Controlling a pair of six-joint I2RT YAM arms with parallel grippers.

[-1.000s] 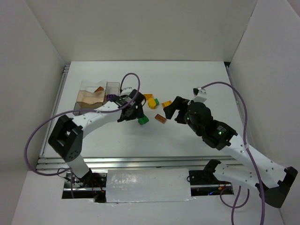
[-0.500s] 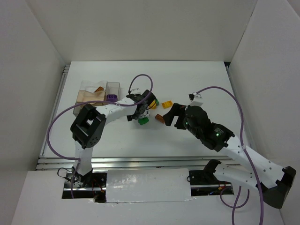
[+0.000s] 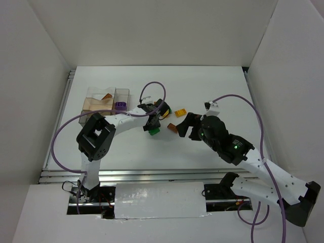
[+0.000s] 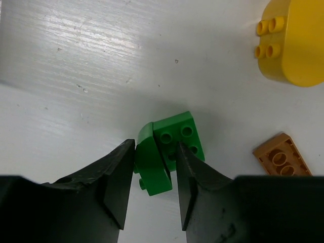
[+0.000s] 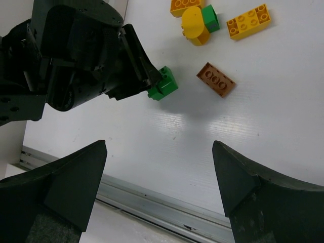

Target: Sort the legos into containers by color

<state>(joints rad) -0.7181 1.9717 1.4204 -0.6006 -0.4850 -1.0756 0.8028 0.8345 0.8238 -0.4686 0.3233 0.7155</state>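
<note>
Left wrist view shows your left gripper (image 4: pixel 154 149) pinching the green brick (image 4: pixel 174 139), which sits on the table (image 4: pixel 76 61) near a yellow brick (image 4: pixel 291 45). Your right gripper (image 5: pixel 159 152) hangs spread and empty. You're at the grasp step; next, lift cleanly and carry it to the containers (image 3: pixel 90 92) at far left.

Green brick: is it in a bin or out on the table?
Out: the green brick lies on the table, within the left gripper, apart from the clear bins.
</note>
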